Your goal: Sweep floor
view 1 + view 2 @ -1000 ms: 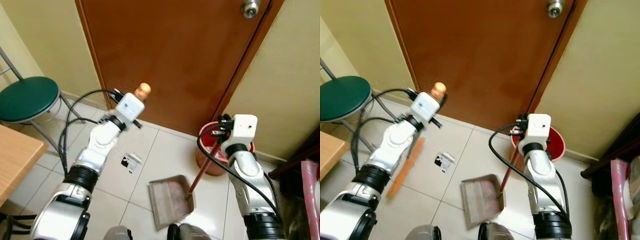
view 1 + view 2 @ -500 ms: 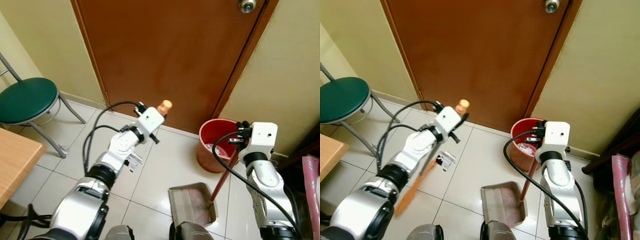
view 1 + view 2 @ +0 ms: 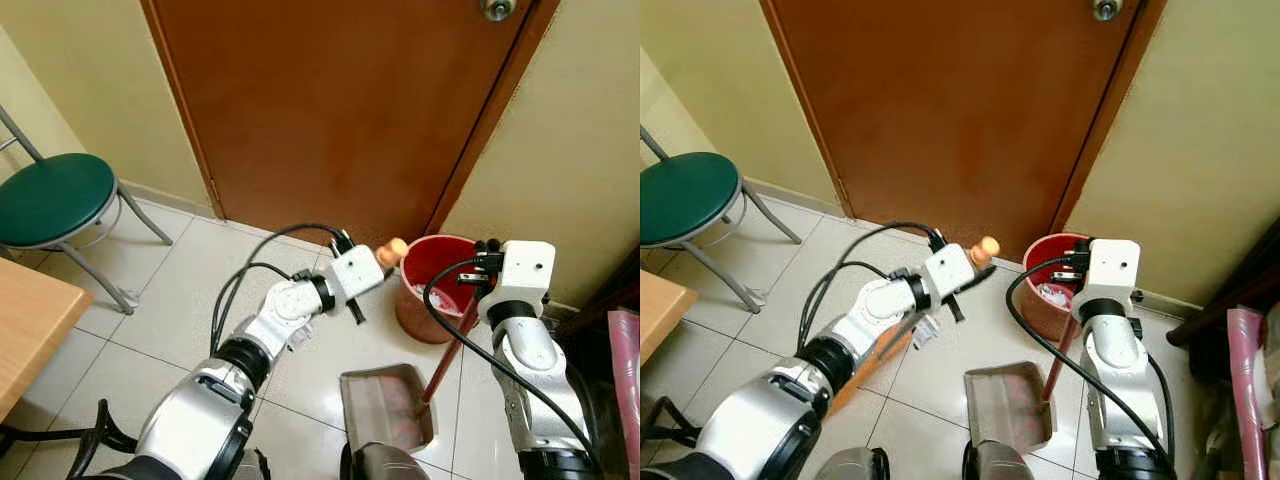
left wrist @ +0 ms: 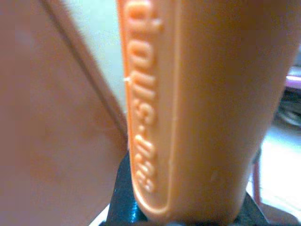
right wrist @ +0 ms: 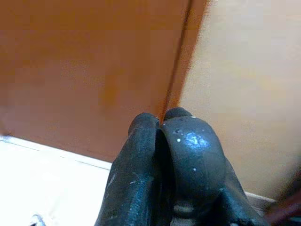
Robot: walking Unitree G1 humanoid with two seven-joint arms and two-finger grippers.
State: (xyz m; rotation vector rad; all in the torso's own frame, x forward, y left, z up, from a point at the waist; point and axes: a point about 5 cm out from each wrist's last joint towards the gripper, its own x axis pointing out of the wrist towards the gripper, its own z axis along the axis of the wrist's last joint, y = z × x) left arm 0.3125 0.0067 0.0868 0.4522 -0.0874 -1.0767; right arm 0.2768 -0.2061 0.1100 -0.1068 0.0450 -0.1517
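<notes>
Sweeping is at the gathering stage, judging by the layout. The left gripper [image 3: 975, 262] has its fingers closed around the orange broom handle [image 4: 207, 108], whose rounded tip [image 3: 987, 245] points toward the red bin [image 3: 430, 262]; the orange lower part of the broom [image 3: 872, 368] slants down to the tiled floor [image 3: 160, 290] beneath the left arm. A small scrap of litter [image 3: 925, 331] lies on the tile just beside that arm, between the broom and the dustpan [image 3: 385, 405].

The right gripper [image 3: 478, 285] sits up near the bin's rim, and the dustpan's thin red stick [image 3: 447, 350] runs from it down to the pan, which rests flat on the floor close to the robot's feet. In the right wrist view the black fingertips [image 5: 186, 141] are pressed together; whether the stick is pinched between them I cannot tell from these views, though the line of the stick suggests it is.

The next move, as I read it, calls for drawing the broom head across the tile so the scrap slides toward the pan's open lip, while the pan stays flat. The bin stands against the brown door [image 3: 340, 100], ready for emptying afterward.
</notes>
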